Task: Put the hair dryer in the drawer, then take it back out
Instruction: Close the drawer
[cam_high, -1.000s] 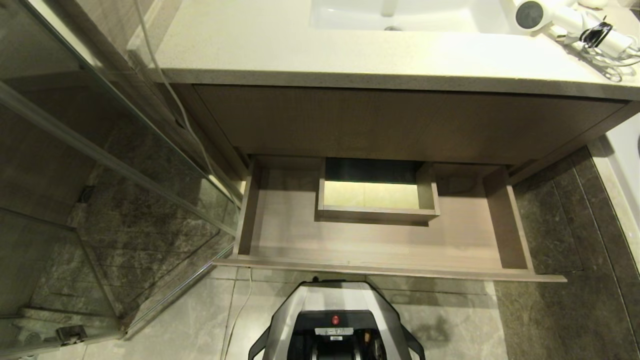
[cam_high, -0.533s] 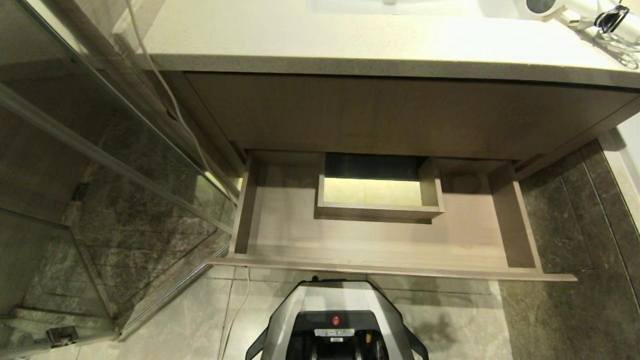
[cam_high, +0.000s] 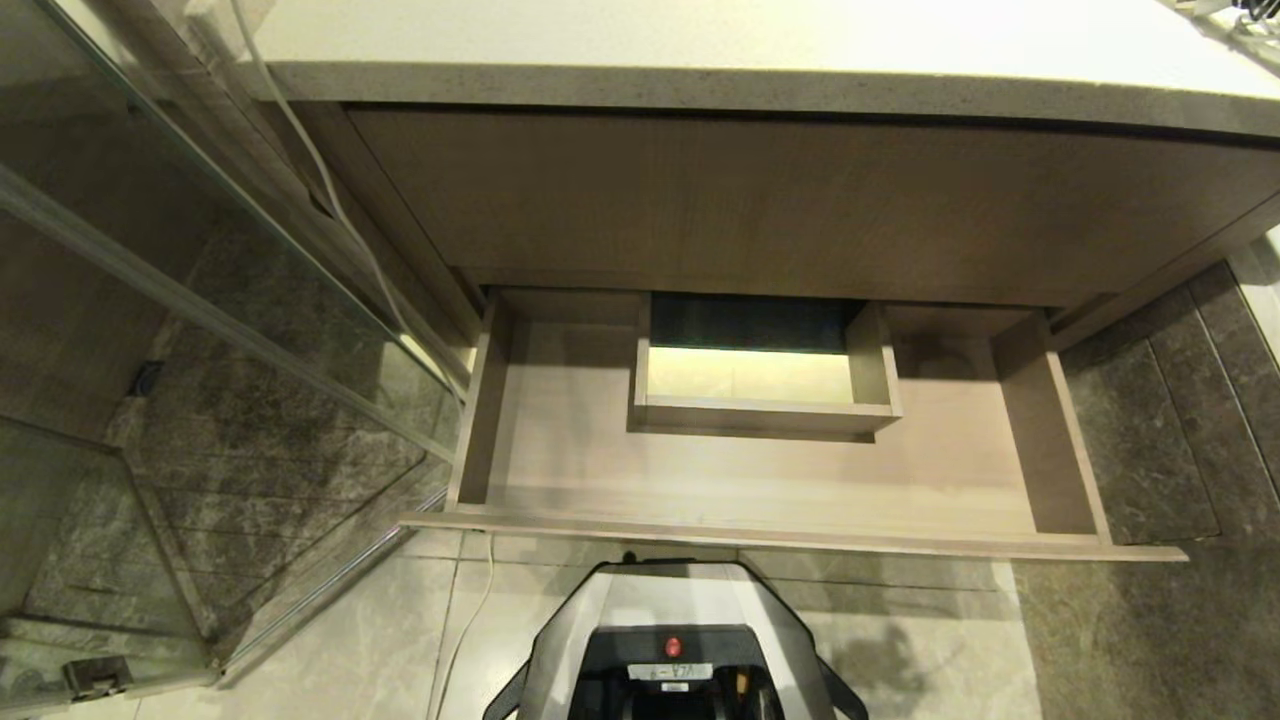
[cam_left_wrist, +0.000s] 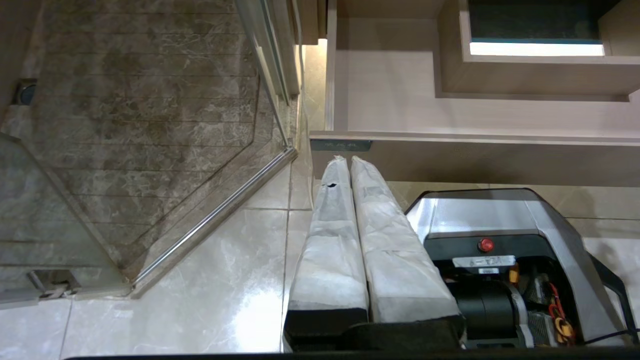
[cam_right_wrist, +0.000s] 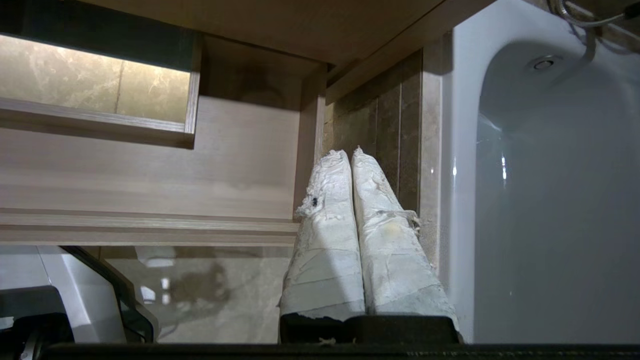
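- The worktop (cam_high: 700, 45) fills the top of the head view, with the vanity front below it.
- The drawer (cam_high: 770, 480) stands pulled fully out and holds nothing, probably left open so the hair dryer can go straight in (its boxed cut-out (cam_high: 760, 370) likely clears the plumbing).
- The left tool (cam_left_wrist: 349, 162) hangs parked just before the drawer's labelled corner, fingers pressed together on nothing.
- The right tool (cam_right_wrist: 350, 155) hangs by the drawer's right end, beside a white tub (cam_right_wrist: 550, 200), fingers also pressed together and empty.
- The hair dryer is mostly out of sight now; a second earlier it lay on the worktop's far right, and the whole view has since come lower and closer, so the camera moved, not the things.
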